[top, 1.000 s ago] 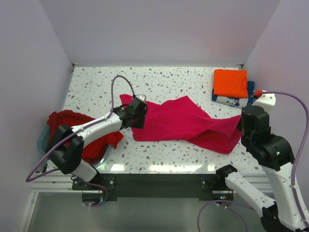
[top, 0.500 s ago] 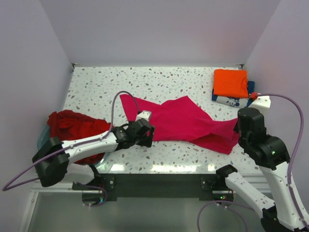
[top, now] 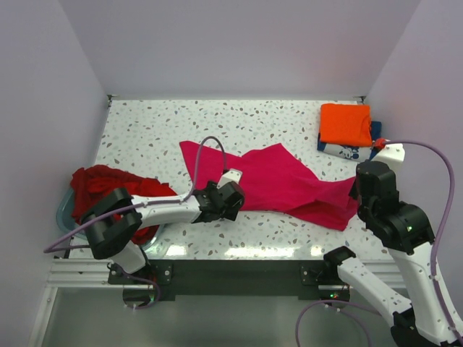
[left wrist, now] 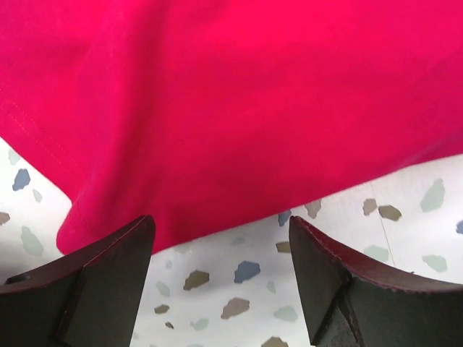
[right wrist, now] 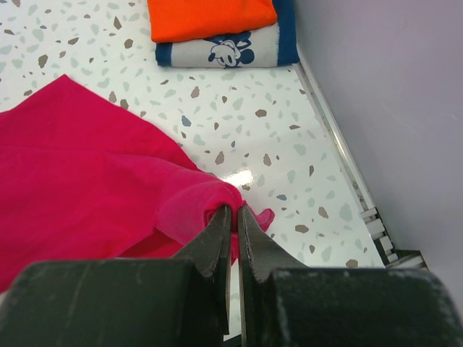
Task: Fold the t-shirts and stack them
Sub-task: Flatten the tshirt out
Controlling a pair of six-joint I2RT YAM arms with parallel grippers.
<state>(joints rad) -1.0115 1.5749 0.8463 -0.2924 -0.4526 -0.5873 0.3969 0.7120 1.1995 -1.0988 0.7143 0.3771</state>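
A magenta-pink t-shirt (top: 268, 177) lies spread across the middle of the table. My left gripper (top: 230, 196) is open and low at its near edge; in the left wrist view (left wrist: 221, 238) the shirt's hem (left wrist: 239, 116) lies just beyond my fingertips (left wrist: 108, 267), with bare table between the jaws. My right gripper (right wrist: 233, 213) is shut on the shirt's right end (right wrist: 195, 199), holding a bunched fold. The folded orange t-shirt (top: 346, 123) sits on the navy t-shirt with white print (top: 346, 150) at the back right. Dark red t-shirts (top: 112, 188) are heaped at the left.
The pale blue tub (top: 64, 211) sits under the dark red heap at the table's left edge. A wall runs along the right side (right wrist: 376, 87), with a metal rail (right wrist: 340, 152) at the table's edge. The folded stack also shows in the right wrist view (right wrist: 213, 29).
My left arm has swung from over the shirt's left end down and right to its near edge. The shirt's upper left corner now lies flat. My right gripper has barely moved.
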